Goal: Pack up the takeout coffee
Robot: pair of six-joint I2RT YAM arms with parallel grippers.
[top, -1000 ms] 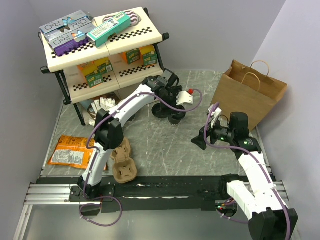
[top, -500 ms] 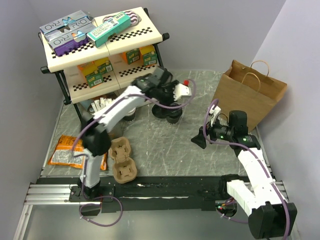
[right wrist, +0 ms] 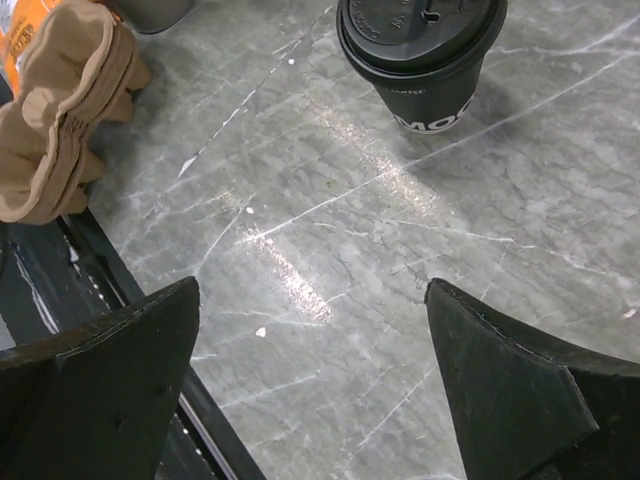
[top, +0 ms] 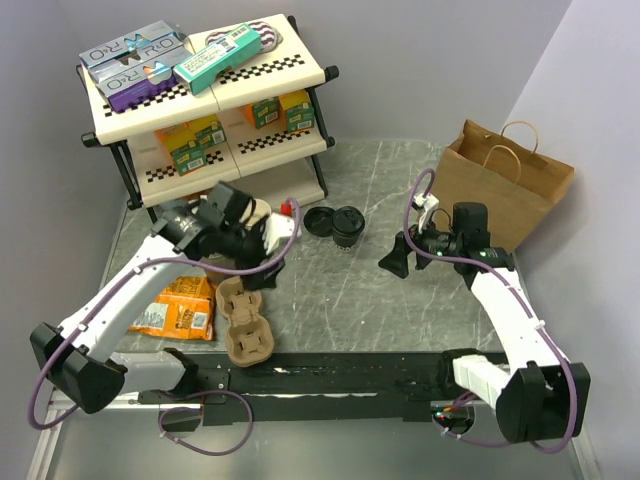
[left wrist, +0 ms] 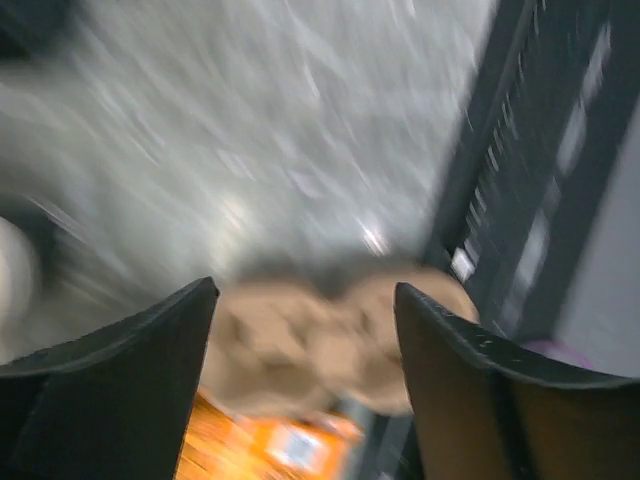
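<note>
The left wrist view is all blurry. We only make out the bumpy brown carrier (left wrist: pixel 330 345) under our left claw (left wrist: pixel 305 290), whose fingers are wide apart and empty. Our right claw (right wrist: pixel 310 290) is apart too. The table (top: pixel 330 290) is shiny grey stone with white lines, with grey walls (top: pixel 420 60) around. The takeout coffee (top: pixel 347 229), a paper cup with a round black lid, stands upright mid-table between the claws.

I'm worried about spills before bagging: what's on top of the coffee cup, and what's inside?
A black lid sits on the cup, covering its whole mouth. The lid hides the inside, so whether it holds coffee cannot be seen.
</note>
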